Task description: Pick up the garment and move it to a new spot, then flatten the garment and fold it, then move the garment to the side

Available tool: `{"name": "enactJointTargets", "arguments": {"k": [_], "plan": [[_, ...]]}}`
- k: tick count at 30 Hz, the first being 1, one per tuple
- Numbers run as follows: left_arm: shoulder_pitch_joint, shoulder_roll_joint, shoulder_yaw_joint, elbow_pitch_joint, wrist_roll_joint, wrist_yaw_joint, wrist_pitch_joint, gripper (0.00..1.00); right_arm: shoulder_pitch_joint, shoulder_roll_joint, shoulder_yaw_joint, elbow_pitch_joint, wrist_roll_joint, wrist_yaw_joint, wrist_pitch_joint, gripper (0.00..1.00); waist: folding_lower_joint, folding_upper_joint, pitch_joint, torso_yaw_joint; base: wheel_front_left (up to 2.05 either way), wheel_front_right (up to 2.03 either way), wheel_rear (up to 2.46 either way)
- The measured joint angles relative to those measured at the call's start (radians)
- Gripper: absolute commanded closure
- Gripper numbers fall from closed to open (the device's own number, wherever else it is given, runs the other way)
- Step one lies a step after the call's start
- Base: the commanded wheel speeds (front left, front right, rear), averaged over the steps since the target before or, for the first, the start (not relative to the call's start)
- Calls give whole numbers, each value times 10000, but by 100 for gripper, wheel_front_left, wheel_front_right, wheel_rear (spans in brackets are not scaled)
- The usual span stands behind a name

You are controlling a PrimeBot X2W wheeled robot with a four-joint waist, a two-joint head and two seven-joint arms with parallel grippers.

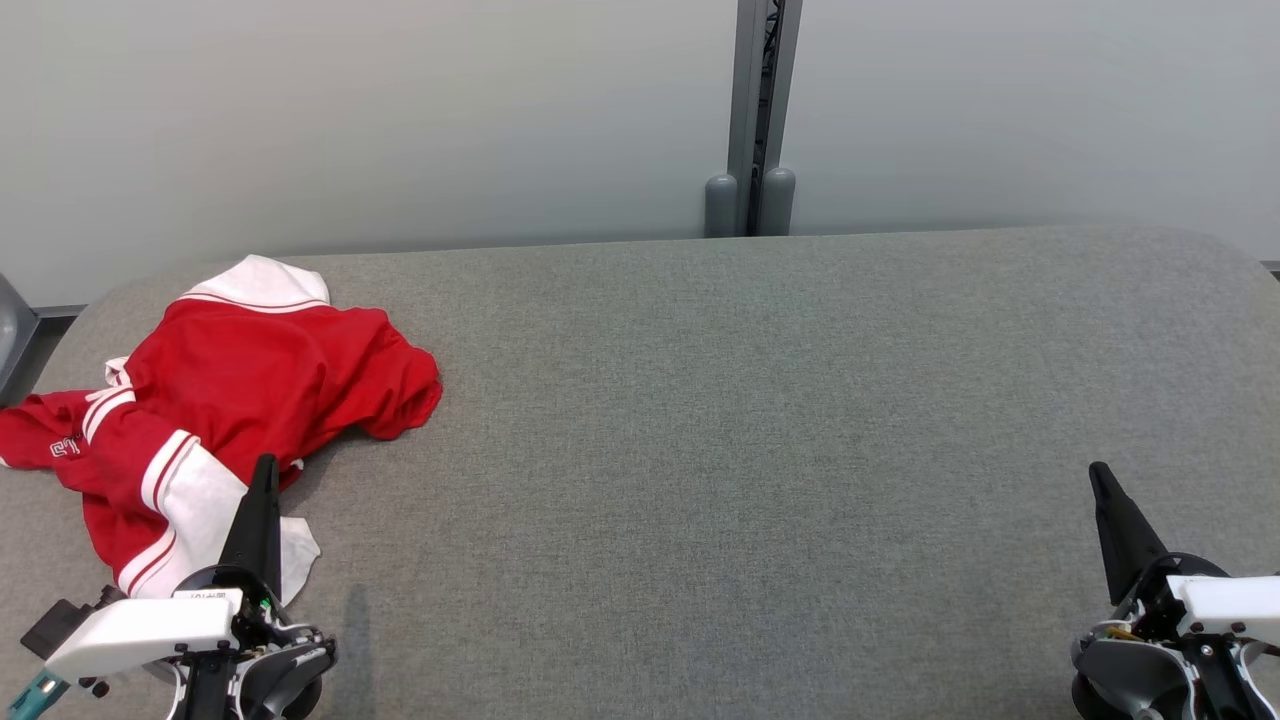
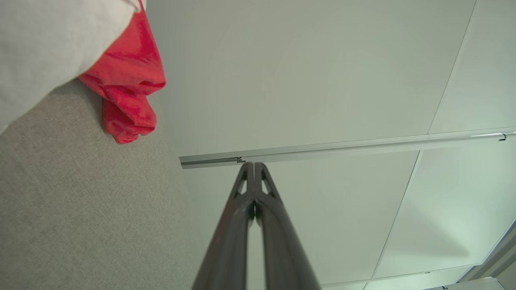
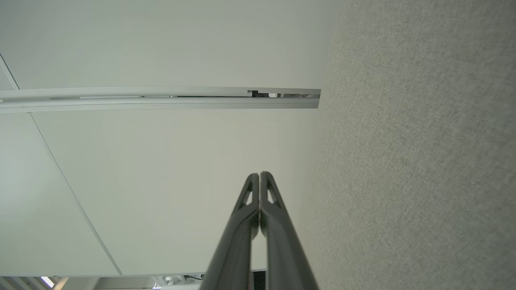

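A red garment (image 1: 240, 390) with white collar and cuffs lies crumpled at the left end of the grey fabric table (image 1: 720, 430). My left gripper (image 1: 266, 464) stands at the lower left, shut and holding nothing, its tip just in front of a white cuff. In the left wrist view the shut gripper (image 2: 253, 164) points past a red fold of the garment (image 2: 129, 96) at the upper left. At the lower right my right gripper (image 1: 1098, 470) is shut and empty, far from the garment. The right wrist view has its fingers (image 3: 259, 175) pressed together beside the table surface (image 3: 415, 161).
A pale wall (image 1: 400, 110) runs behind the table, with a grey vertical post (image 1: 760, 110) at its middle. The table's far corners are rounded. A dark object (image 1: 12, 330) sits past the table's left edge.
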Motion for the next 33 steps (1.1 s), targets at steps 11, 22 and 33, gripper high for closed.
{"name": "enactJointTargets", "arguments": {"k": [11, 22, 33], "plan": [[0, 0, -2, 0, 0, 0, 2, 100, 0, 0, 0, 0, 0, 0, 0, 100, 0, 0, 0, 0, 0, 0, 0], [0, 0, -2, 0, 0, 0, 2, 100, 0, 0, 0, 0, 0, 0, 0, 100, 0, 0, 0, 0, 0, 0, 0], [578, -196, -81, 483, 4, 4, -86, 0, 506, 205, 88, 441, 0, -17, -79, 0, 0, 0, 2, -3, 0, 0, 0]]}}
